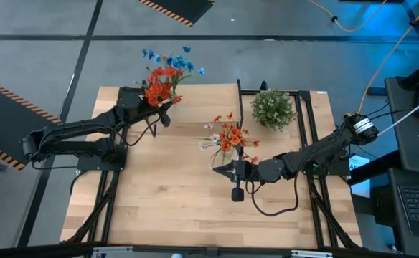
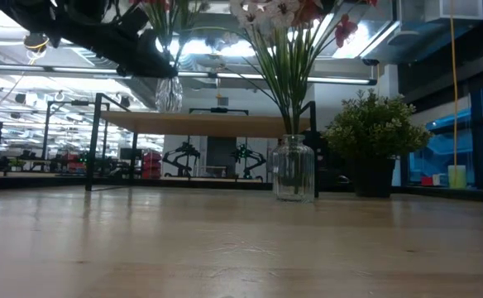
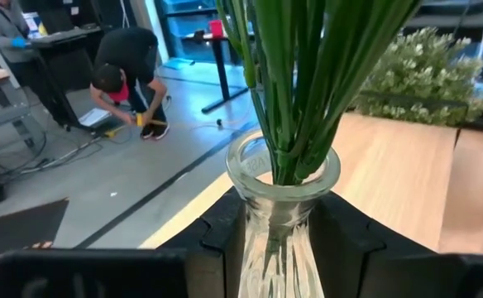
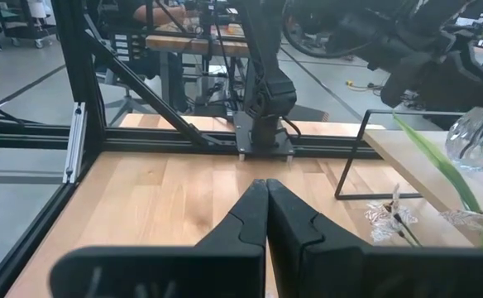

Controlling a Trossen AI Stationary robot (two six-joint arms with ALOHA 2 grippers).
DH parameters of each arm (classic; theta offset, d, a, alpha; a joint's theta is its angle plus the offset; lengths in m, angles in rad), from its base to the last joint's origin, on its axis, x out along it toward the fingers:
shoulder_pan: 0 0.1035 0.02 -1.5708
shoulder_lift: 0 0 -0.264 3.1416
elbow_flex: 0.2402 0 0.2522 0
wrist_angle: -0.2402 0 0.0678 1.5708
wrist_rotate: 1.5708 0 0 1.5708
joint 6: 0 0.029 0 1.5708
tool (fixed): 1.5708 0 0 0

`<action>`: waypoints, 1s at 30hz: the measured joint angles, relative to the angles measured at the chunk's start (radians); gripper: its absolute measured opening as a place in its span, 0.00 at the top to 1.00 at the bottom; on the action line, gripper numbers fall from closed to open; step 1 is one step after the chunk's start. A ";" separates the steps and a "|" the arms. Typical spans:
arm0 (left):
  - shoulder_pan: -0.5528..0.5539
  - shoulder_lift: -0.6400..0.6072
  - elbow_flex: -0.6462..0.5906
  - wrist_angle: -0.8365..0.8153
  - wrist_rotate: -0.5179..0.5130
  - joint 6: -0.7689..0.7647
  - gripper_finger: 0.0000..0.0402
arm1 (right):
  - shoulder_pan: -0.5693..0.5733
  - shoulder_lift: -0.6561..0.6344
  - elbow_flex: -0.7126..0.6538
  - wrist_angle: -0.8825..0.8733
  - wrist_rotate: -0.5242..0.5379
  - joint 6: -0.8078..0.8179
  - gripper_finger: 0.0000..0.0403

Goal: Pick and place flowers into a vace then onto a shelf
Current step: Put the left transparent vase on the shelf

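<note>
Above the worktop's (image 1: 166,208) far left corner, the left tool (image 3: 284,223) holds a clear glass vase (image 3: 279,211) by its neck, fingers pressed to either side, with a bunch of blue and orange-red flowers (image 1: 163,75) standing upright in it. The shelf (image 2: 200,124) lies to the vase's right along the far edge, and the low view shows the vase's base hanging level with or just above the board, at its left end — so the coming move, as I judge it, is a gentle set-down right there, stems kept vertical. A second glass vase (image 2: 294,168) with orange-red and white flowers (image 1: 227,136) stands on the worktop near the middle, just beyond the right tool (image 4: 266,217), which is pinched shut and empty. A bushy potted plant (image 1: 272,109) sits at the far right. Only the low view gives the vase's height against the shelf; the high view alone shows which arm is nearer.
</note>
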 joint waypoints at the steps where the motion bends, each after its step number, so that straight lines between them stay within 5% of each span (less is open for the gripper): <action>1: 0.003 0.000 -0.002 -0.004 0.000 0.000 0.74 | 0.000 0.000 0.000 -0.001 0.000 0.000 0.99; 30: 0.050 0.112 -0.001 0.097 0.010 -0.077 0.70 | 0.000 0.000 0.000 -0.033 0.000 0.000 0.99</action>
